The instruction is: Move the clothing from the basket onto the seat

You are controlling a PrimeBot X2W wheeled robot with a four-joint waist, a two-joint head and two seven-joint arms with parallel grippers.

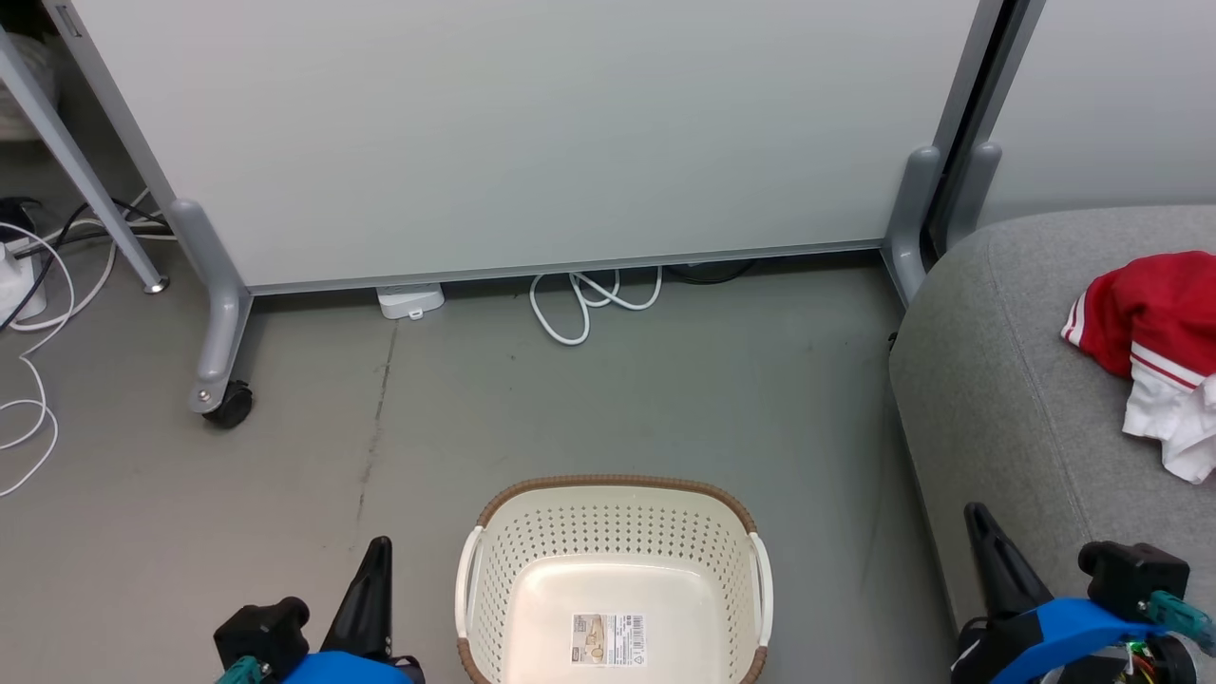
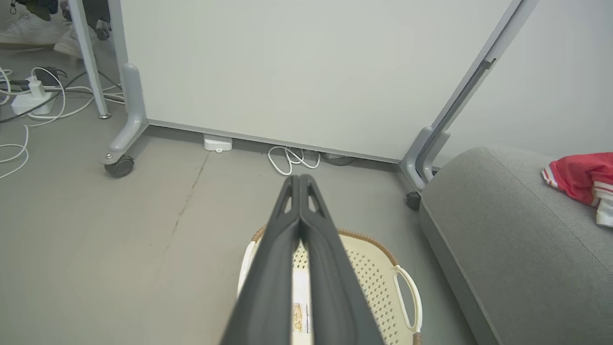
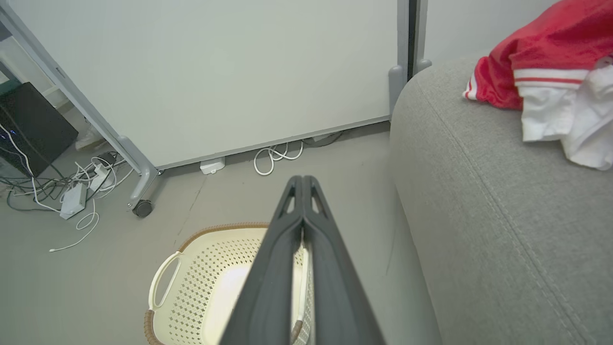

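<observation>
Clothing on seat — basket left

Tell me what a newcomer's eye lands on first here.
The red-and-white clothing heaped on the grey seat at the right edge stands out most. Next comes the cream basket on the floor at bottom centre, with a paper label inside, flanked by the shut left gripper and right gripper.

The grey floor holds the basket, which has a paper label inside. Just beside the basket stands the big grey seat. The red and white clothing lies on it. Past the basket, a white cord curls on the floor.
</observation>
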